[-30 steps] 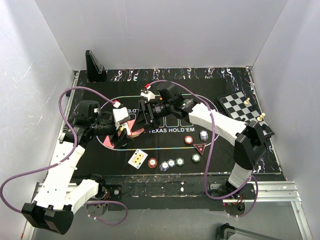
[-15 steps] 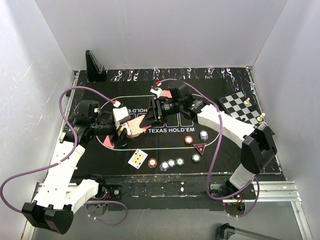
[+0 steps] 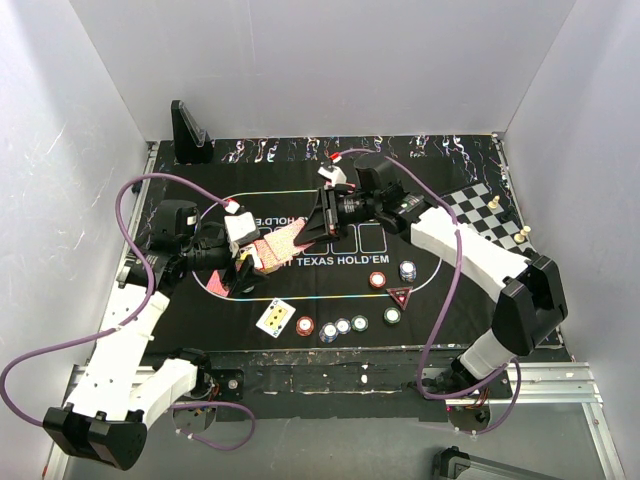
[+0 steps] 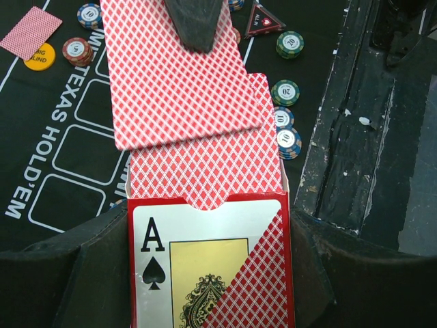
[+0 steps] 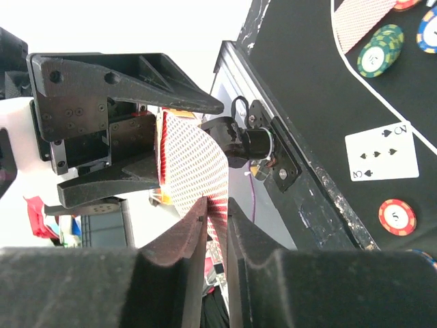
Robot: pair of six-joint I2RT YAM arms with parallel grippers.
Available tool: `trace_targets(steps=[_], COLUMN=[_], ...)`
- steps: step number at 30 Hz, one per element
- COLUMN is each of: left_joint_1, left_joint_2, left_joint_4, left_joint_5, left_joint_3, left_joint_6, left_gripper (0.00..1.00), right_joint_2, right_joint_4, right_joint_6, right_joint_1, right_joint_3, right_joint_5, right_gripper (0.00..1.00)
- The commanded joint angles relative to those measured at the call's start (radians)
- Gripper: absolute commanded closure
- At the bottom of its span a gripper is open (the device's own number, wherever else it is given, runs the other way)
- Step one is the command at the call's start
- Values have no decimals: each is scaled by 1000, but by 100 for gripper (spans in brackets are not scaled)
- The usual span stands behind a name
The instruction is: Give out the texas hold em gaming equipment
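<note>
My left gripper (image 3: pixel 243 258) is shut on a red card box (image 4: pixel 208 260) with an ace of spades on its front, its flap end open. A red-backed playing card (image 4: pixel 174 75) sticks halfway out of the box. My right gripper (image 5: pixel 217 213) is shut on the far edge of another card lying over it, and the card (image 5: pixel 194 160) bows between the two grippers above the mat. A face-up card (image 3: pixel 275 317) lies on the mat, with poker chips (image 3: pixel 342 326) in a row beside it. The triangular marker (image 3: pixel 400 297) sits to the right, near more chips.
The black Texas Hold'em mat (image 3: pixel 330 285) covers the table. A chessboard (image 3: pixel 478 212) with pieces lies at the right edge. A black stand (image 3: pixel 188 133) is at the back left. Another face-down card (image 4: pixel 31 31) and an orange chip (image 4: pixel 41 58) lie on the mat.
My right gripper has closed on the card and drawn back to the right, sliding it over the one that sticks out of the box. The left arm has stayed put.
</note>
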Motion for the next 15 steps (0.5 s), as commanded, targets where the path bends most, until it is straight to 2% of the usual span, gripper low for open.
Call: trace_targets(steps=[1, 8, 11, 15], left_joint_1=[-4, -3, -4, -4], left_joint_2=[-27, -36, -41, -50], left_joint_4=[47, 49, 47, 47], left_joint_5=[53, 53, 53, 55], left_joint_3=[6, -5, -8, -10], left_joint_6=[-7, -5, -7, -7], left_gripper=[100, 100, 100, 100], right_joint_2=[-53, -113, -160, -235], right_joint_4=[-42, -111, -128, -160], right_joint_6=[-31, -63, -69, -98], right_joint_1=[-34, -96, -142, -206], right_joint_3=[6, 0, -54, -186], right_joint_5=[12, 27, 27, 44], right_gripper=[81, 93, 99, 99])
